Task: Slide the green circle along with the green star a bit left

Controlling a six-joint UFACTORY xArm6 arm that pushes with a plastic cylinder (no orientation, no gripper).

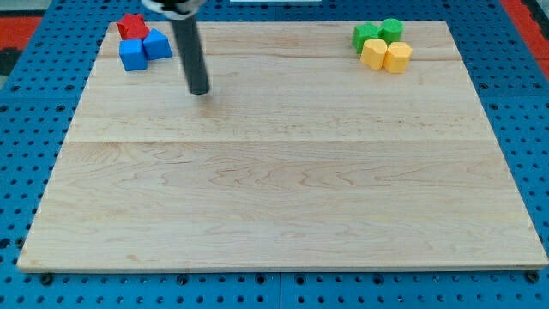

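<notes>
The green circle (392, 30) and the green star (366, 36) sit side by side at the view's top right of the wooden board (274, 172), the star on the left. Two yellow blocks, one (374, 53) and the other (398, 57), touch them from below. My tip (199, 91) is at the end of the dark rod in the view's upper left, far to the left of the green blocks and touching no block.
Two red blocks (130, 26) and two blue blocks, one (157, 44) and the other (133, 55), cluster at the view's top left, just left of the rod. A blue pegboard (26, 103) surrounds the board.
</notes>
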